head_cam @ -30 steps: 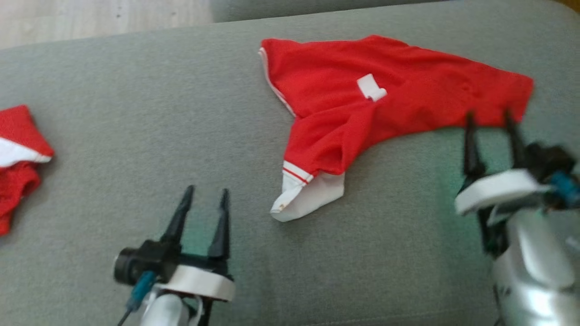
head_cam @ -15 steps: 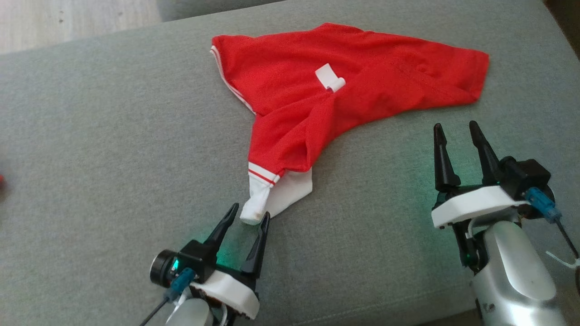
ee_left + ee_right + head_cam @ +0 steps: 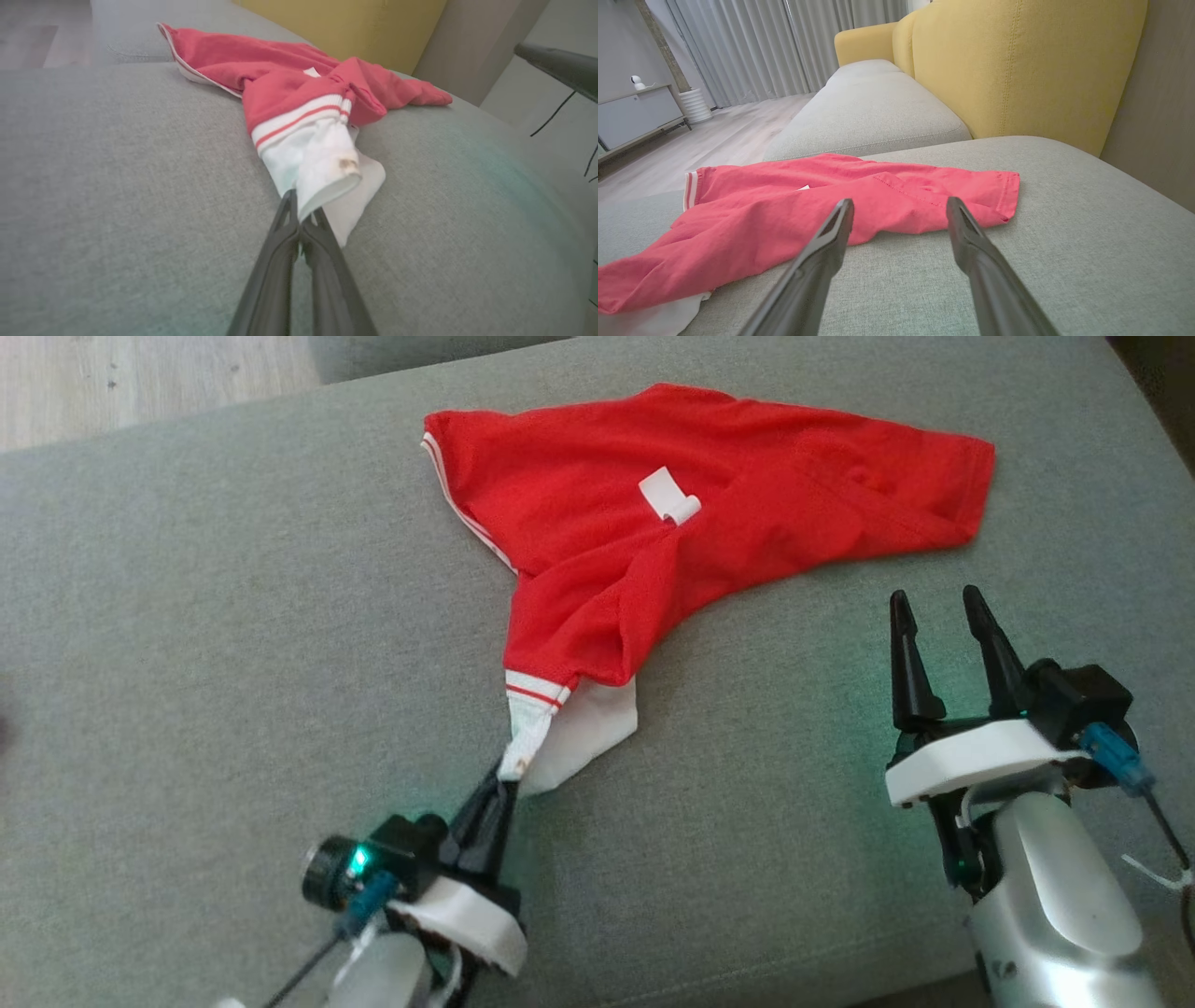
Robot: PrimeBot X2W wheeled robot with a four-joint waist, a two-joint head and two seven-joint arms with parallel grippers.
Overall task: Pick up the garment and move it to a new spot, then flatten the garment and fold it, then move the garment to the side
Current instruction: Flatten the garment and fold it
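In the head view, the left gripper (image 3: 501, 780) sits at about seven o'clock on the grey sofa cushion (image 3: 187, 616). Its two dark fingers are pressed together, and they pinch the tip of the white end (image 3: 579, 733) of the garment (image 3: 700, 504). The left wrist view shows the same pinch: the fingertips of the left gripper (image 3: 300, 211) meet on the lower edge of the white cloth (image 3: 322, 163), which bunches just past them.

From that held tip the red garment runs up toward twelve and one o'clock. It lies rumpled on the cushion with a small white label (image 3: 668, 497) near its middle and a white-striped edge on its left side.

The right gripper (image 3: 934, 599) is at about four o'clock, its fingers spread apart and holding nothing. It is near the garment's lower right edge but clear of it. In the right wrist view, the parted fingers of the right gripper (image 3: 900, 204) point at the garment's hem (image 3: 999, 196), and a yellow backrest (image 3: 1017, 70) rises at one o'clock.
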